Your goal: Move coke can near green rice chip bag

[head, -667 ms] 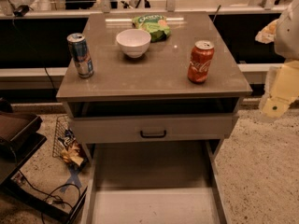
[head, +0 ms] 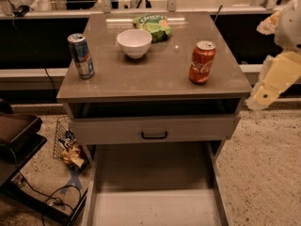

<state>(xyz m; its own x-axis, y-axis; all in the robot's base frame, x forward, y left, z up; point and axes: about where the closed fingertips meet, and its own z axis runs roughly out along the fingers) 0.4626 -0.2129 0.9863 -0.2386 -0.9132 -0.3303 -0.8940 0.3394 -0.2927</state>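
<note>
The coke can (head: 202, 62) is red with white script and a silver top. It stands upright on the right side of the grey table top (head: 155, 79). The green rice chip bag (head: 153, 26) lies at the back middle of the table, just behind the white bowl (head: 134, 42). My gripper (head: 265, 91) hangs at the right edge of the view, off the table's right side. It is to the right of the coke can and higher, and it touches nothing.
A taller blue-and-silver can (head: 81, 55) stands at the table's left edge. A closed drawer (head: 154, 129) with a dark handle sits under the top. On the floor at left are snack packets (head: 70, 149), cables and a dark tray (head: 19, 131).
My arm has shifted slightly left, toward the table's right side. The cans, bowl and bag have not moved.
</note>
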